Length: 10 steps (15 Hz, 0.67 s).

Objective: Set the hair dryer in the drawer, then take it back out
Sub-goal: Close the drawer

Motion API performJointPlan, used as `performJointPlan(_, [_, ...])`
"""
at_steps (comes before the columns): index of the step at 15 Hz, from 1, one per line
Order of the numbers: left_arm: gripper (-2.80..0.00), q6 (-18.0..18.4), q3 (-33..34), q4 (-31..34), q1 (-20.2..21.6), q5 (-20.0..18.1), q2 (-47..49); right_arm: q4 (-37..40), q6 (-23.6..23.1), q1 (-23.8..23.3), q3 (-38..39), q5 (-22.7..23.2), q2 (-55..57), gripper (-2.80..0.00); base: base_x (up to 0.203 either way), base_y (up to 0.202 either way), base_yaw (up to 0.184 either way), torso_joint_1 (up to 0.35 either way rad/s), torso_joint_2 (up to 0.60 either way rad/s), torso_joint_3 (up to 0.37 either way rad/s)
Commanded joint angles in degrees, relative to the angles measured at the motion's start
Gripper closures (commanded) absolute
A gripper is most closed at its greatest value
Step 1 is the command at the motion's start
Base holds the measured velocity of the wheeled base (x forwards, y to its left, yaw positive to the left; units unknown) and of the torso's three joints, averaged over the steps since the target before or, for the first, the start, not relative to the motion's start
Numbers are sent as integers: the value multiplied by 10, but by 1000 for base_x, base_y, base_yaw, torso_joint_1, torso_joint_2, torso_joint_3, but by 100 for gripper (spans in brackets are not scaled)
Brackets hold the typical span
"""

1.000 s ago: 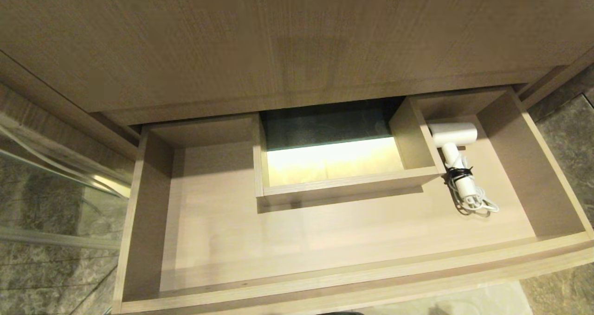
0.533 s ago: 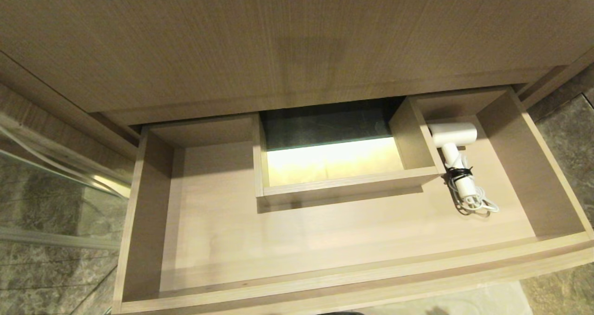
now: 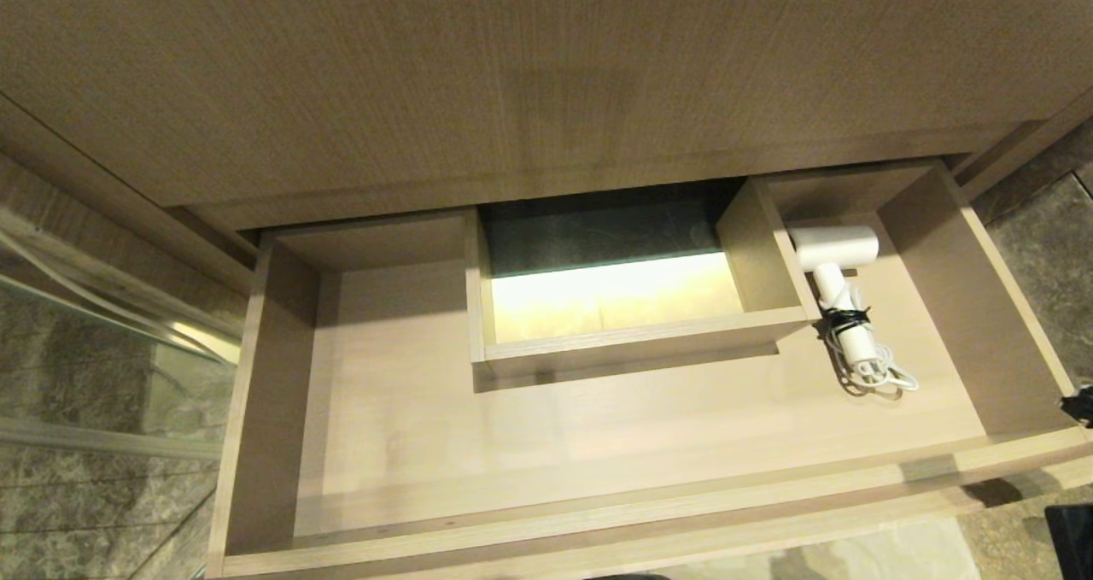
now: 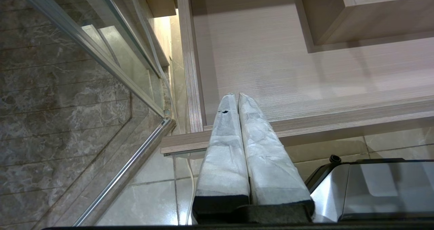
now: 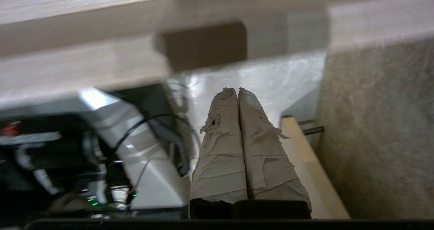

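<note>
The light-wood drawer stands pulled out, with its U-shaped inside showing. In its right arm lies the white hair dryer, barrel toward the back, its cord bundled with a black tie beside the handle. No gripper touches it. My right gripper is shut and empty, low in front of the drawer's front, which bears a dark shadow. A dark part of the right arm shows by the drawer's right front corner. The left gripper is shut and empty, parked over the drawer's front left corner.
A taller wood panel overhangs the back of the drawer. A glass partition with a metal frame stands close on the left. Stone wall lies to the right. My own base sits on the pale floor tiles below.
A dark part of the right arm has come into the head view at the right edge, and its shadow now falls on the drawer's front rim. The hair dryer and the drawer have not moved.
</note>
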<state>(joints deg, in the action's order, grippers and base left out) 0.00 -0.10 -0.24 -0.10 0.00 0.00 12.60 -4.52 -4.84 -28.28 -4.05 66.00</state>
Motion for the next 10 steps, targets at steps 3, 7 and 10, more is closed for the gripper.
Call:
performJointPlan(3, [0, 0, 0, 0, 0, 0, 1, -48, -21, -2, 3, -12, 126, 0, 0, 0, 0, 0, 0, 0])
performJointPlan(7, [0, 0, 0, 0, 0, 0, 0, -80, -43, -2, -14, -13, 161, 0, 0, 0, 0, 0, 0, 0])
performJointPlan(10, [0, 0, 0, 0, 0, 0, 1, -133, -45, -2, -34, -11, 162, 0, 0, 0, 0, 0, 0, 0])
